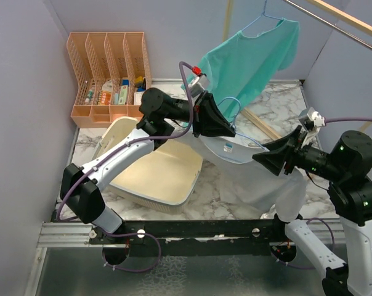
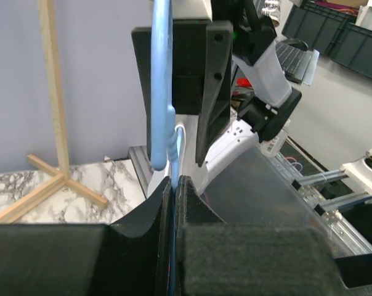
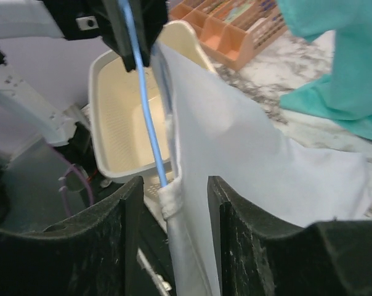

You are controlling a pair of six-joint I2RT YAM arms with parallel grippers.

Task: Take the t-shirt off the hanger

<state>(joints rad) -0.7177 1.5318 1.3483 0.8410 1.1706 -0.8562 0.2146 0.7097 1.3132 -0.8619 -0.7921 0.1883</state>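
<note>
A white t-shirt (image 1: 260, 185) hangs on a thin blue hanger (image 1: 233, 97) held in the air over the table's middle. My left gripper (image 1: 230, 131) is shut on the hanger wire; in the left wrist view the jaws (image 2: 173, 182) pinch the blue wire (image 2: 161, 111). My right gripper (image 1: 258, 158) is open at the shirt's right side. In the right wrist view its fingers (image 3: 173, 191) stand on either side of the shirt's rolled edge (image 3: 172, 200), where the hanger wire (image 3: 143, 105) enters the cloth, without closing on it.
A cream basket (image 1: 137, 179) lies under the left arm. A teal t-shirt (image 1: 254, 61) hangs on a second hanger from the wooden rack (image 1: 266, 126) at the back. An orange organizer (image 1: 106, 74) stands at the back left.
</note>
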